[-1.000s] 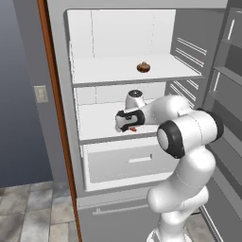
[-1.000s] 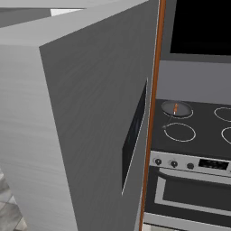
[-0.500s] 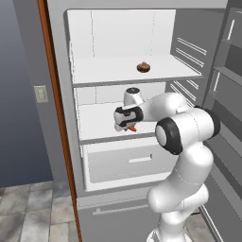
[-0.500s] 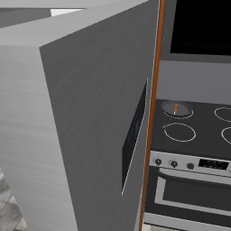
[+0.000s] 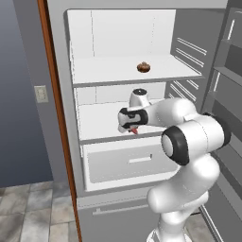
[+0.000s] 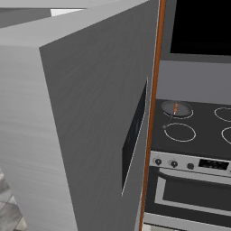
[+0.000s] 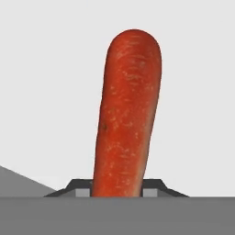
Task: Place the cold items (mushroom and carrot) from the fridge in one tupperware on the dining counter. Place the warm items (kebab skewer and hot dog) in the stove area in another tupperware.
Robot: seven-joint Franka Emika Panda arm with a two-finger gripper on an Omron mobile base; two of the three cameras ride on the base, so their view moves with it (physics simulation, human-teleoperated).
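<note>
The fridge (image 5: 118, 42) stands open, white inside. On its upper shelf lies the brown mushroom (image 5: 143, 67). One shelf lower, my gripper (image 5: 128, 126) reaches in from the right and is shut on the orange-red carrot (image 5: 134, 130) just above that shelf's front edge. In the hand view the carrot (image 7: 128, 114) rises long between the two dark fingertips (image 7: 81, 193), which press on its lower end from both sides. The hot dog, the tupperwares and the dining counter are out of view.
Below the gripper is the white drawer (image 5: 127, 163) with a slot handle. Door shelves (image 5: 227, 75) stand to the right. In the right base view the grey fridge door (image 6: 81, 113) blocks the left; a stove (image 6: 194, 133) carries a pan (image 6: 176, 108) with a small orange item.
The jaws have closed from wide open onto the carrot. The hand shifted slightly right on the middle shelf; nothing else moved.
</note>
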